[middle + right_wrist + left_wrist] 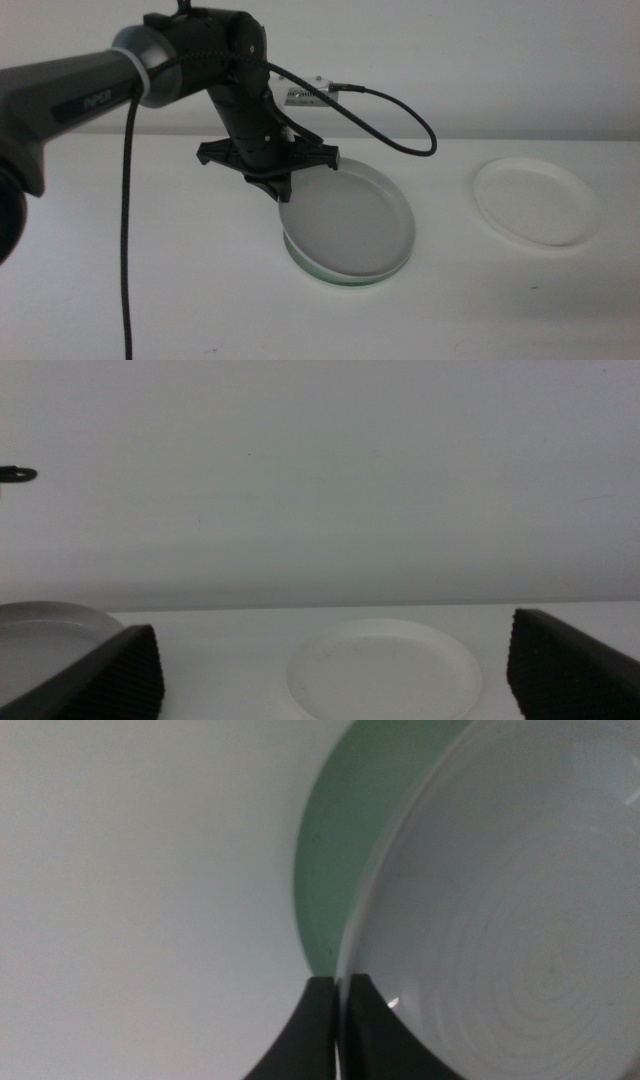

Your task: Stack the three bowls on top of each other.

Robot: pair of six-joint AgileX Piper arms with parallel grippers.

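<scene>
Left gripper (278,190) (arm angled down from the left) pinches grey bowl (345,225) over mint bowl (345,276).

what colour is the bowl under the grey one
Pale mint green bowl, clearest in the left wrist view.

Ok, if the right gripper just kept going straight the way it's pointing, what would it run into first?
Probably the back wall; the white bowl lies on the table below the right gripper's path.
</scene>
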